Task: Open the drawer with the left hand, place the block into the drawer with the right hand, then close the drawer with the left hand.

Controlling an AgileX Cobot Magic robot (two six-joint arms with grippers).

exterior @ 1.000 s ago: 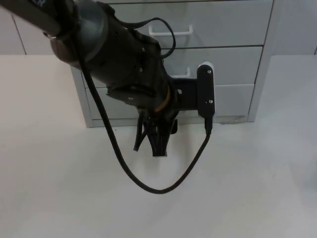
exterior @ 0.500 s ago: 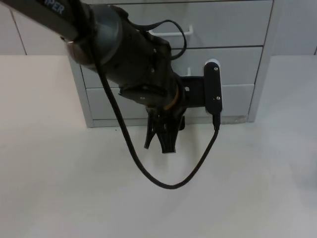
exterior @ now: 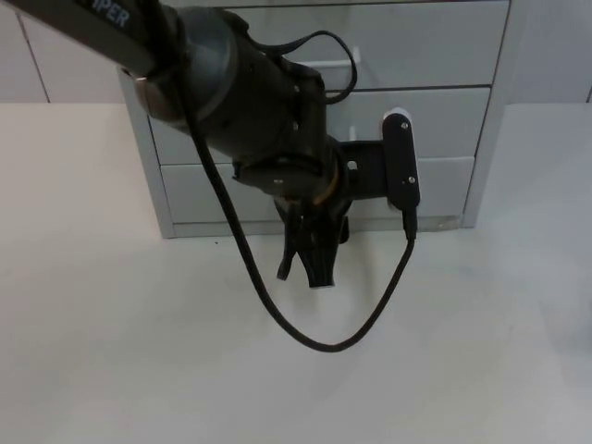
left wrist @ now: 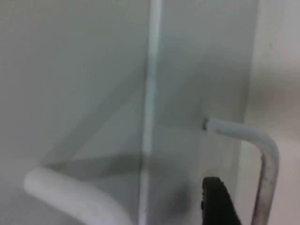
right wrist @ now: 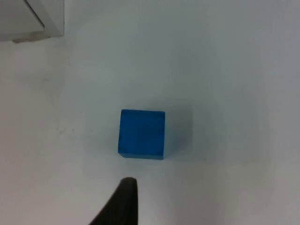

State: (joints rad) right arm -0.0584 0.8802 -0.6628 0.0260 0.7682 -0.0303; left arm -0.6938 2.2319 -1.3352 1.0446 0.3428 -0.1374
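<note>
Left gripper (exterior: 309,273) is hanging in front of the drawer cabinet (exterior: 444,111), fingers pointing down toward the white table (exterior: 111,351), tips just off the bottom drawer (exterior: 435,185) front. Fingers are spread a little, nothing between them. In the left wrist view a drawer handle (left wrist: 260,154) is sitting just beside the black fingertip (left wrist: 218,204), near but apart, no contact as far as I can tell. A second white handle (left wrist: 70,197) is lying further off on the other side of the seam between drawer fronts. Which drawer each handle belongs to, cannot tell from that view.

All drawer fronts are looking flush with the cabinet frame in the top view, so the drawer is not yet open. Upper handle (exterior: 319,63) is partly showing behind the left arm.

Right gripper: one dark fingertip (right wrist: 119,204) is showing in the right wrist view, hovering high above the table and the blue block (right wrist: 142,133), not touching it. Whether that gripper is spread or closed, cannot tell. Right arm is waiting. Block is sitting flat on the table below and ahead of that fingertip, well apart from the cabinet corner (right wrist: 37,18) beyond it.

Progress: judging by this, step one is barely starting, left gripper is lining up on a handle. Left to do: hook and pull the drawer, pick the block, drop it in, push shut.
</note>
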